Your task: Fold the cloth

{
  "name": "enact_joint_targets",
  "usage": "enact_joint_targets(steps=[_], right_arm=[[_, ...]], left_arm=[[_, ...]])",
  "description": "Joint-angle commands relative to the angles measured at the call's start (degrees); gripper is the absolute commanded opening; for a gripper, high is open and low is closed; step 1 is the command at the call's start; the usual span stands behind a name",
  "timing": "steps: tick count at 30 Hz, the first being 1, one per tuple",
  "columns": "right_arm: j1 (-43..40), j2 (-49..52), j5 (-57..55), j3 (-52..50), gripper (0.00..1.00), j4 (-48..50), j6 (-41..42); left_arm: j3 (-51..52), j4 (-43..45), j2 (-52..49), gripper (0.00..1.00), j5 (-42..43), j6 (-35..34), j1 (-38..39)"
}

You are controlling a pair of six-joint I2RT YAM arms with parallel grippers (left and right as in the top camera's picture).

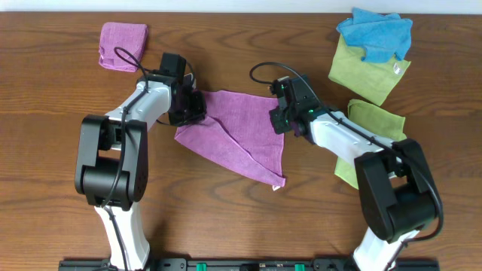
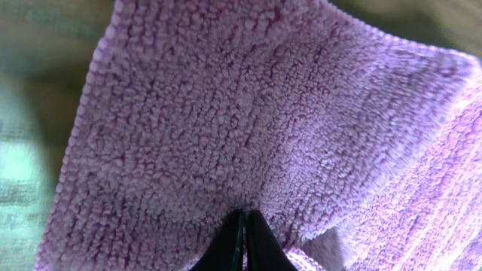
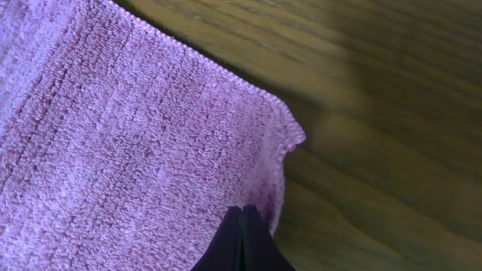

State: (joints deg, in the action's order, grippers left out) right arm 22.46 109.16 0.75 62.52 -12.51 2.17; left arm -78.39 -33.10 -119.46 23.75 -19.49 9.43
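Observation:
The purple-magenta cloth (image 1: 237, 132) lies in the middle of the table, held up at its two far corners and partly doubled over itself, with a small white tag near its front corner. My left gripper (image 1: 192, 105) is shut on the cloth's far left corner; the left wrist view shows its shut fingertips (image 2: 245, 220) pinching the cloth (image 2: 226, 113). My right gripper (image 1: 280, 117) is shut on the far right corner; the right wrist view shows its shut fingertips (image 3: 242, 214) on the cloth (image 3: 113, 150) just inside that corner.
A small folded purple pad (image 1: 123, 45) lies at the far left. A blue cloth (image 1: 376, 34) sits on a yellow-green cloth (image 1: 369, 71) at the far right. Another yellow-green cloth (image 1: 370, 128) lies under the right arm. Bare wood (image 3: 392, 113) surrounds the cloth.

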Motion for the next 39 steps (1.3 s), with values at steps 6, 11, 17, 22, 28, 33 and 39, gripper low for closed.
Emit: enact_joint_targets(steps=[6,11,17,22,28,33,39], right_arm=[[1.6,0.3,-0.8,0.9,0.01,3.8,1.0],[1.6,3.4,-0.7,1.7,0.01,5.9,2.1],[1.6,8.5,-0.1,7.9,0.01,3.8,2.7],[1.6,10.9,-0.1,11.7,0.01,2.4,2.7],[1.5,12.6,-0.4,13.9,0.01,-1.3,2.7],[1.6,11.7,-3.2,19.1,0.01,-8.3,2.7],[1.6,11.4,-3.1,30.4,0.01,-24.1,2.8]], left_arm=[[1.8,-5.2,-1.9,0.06,-5.3,0.1,0.0],[1.7,-2.1,-1.5,0.06,-4.6,-0.3,0.0],[0.8,0.2,-1.3,0.06,-4.7,0.2,0.0],[-1.3,0.3,-1.3,0.06,-4.9,1.5,-0.1],[-2.8,0.3,-1.3,0.06,-4.9,1.5,-0.1],[-3.6,0.4,-1.3,0.06,-4.9,1.5,-0.1],[-5.2,0.4,-1.3,0.06,-5.1,1.4,-0.1]])
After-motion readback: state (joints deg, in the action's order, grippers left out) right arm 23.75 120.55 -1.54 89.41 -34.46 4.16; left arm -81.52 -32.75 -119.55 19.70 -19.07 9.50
